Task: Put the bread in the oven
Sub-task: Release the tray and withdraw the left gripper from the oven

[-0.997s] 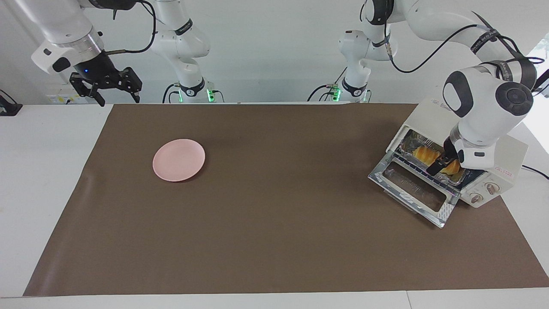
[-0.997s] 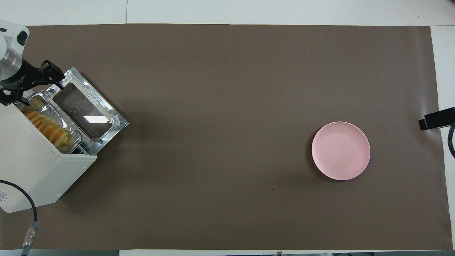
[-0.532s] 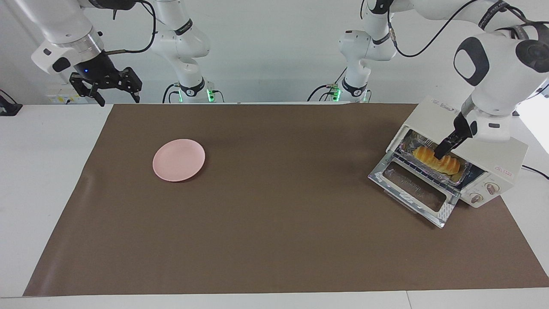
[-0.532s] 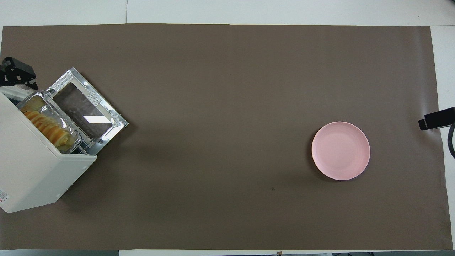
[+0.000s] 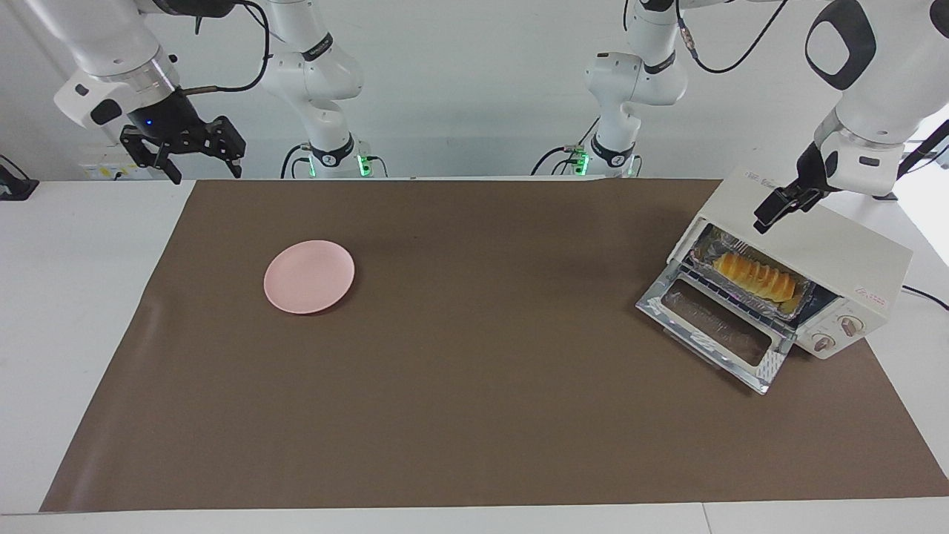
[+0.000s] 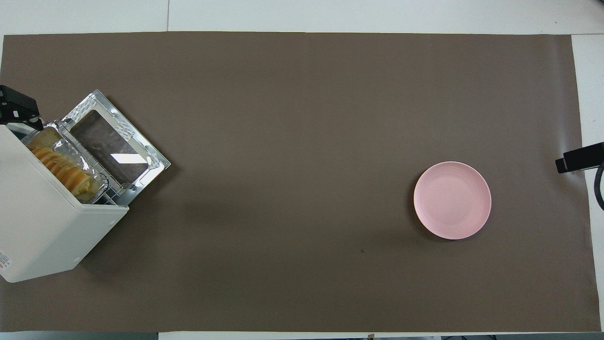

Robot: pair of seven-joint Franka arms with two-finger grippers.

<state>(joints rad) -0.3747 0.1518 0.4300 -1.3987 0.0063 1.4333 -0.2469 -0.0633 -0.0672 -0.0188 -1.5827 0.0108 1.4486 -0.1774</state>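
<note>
The bread (image 5: 755,276) is a golden ridged loaf lying in a silver foil tray (image 5: 710,248) on the rack of the cream-white oven (image 5: 823,241). The oven's glass door (image 5: 715,330) hangs open and flat. The oven stands at the left arm's end of the table. In the overhead view the bread (image 6: 61,170) shows at the mouth of the oven (image 6: 42,222). My left gripper (image 5: 771,211) is raised over the oven's top edge, clear of the bread and empty; it also shows in the overhead view (image 6: 19,109). My right gripper (image 5: 200,167) is open and waits over the right arm's end of the table.
A round pink plate (image 5: 309,276) lies bare on the brown mat (image 5: 474,415) toward the right arm's end; it shows in the overhead view too (image 6: 452,200). The oven's power cable (image 5: 927,297) trails off the table's end.
My left gripper rose out of the oven's mouth to above its top. The bread stayed in the foil tray. The right arm has not moved.
</note>
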